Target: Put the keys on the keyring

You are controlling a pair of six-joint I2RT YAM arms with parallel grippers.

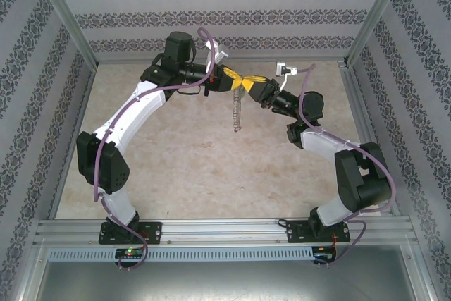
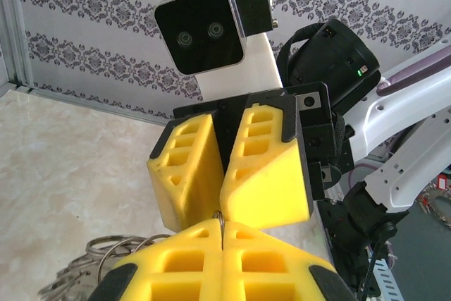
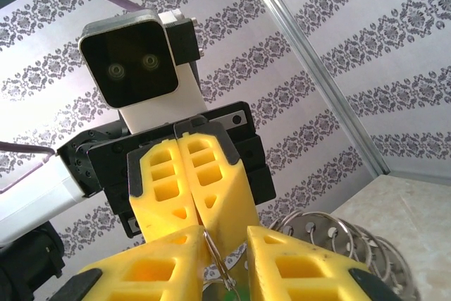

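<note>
Yellow plastic fingers meet tip to tip in mid-air above the beige desk (image 1: 176, 160). We see the left end effector (image 1: 239, 81) pressed together on a thin strand of wire that belongs to the keyring (image 1: 236, 114). In its own wrist view the wire comes out of the seam between its fingers. The rest of the keyring (image 2: 106, 264) droops below and to the left of it, its small silvery pieces bunched together. The right end effector (image 1: 249, 86) faces it, just beside its tips, with its fingers slightly apart around the wire loop. Between them, at the bottom edge of the right wrist view, we make out a sliver of green and silver, seemingly the keys (image 3: 238, 291). We cannot tell whether they are pinched.
</note>
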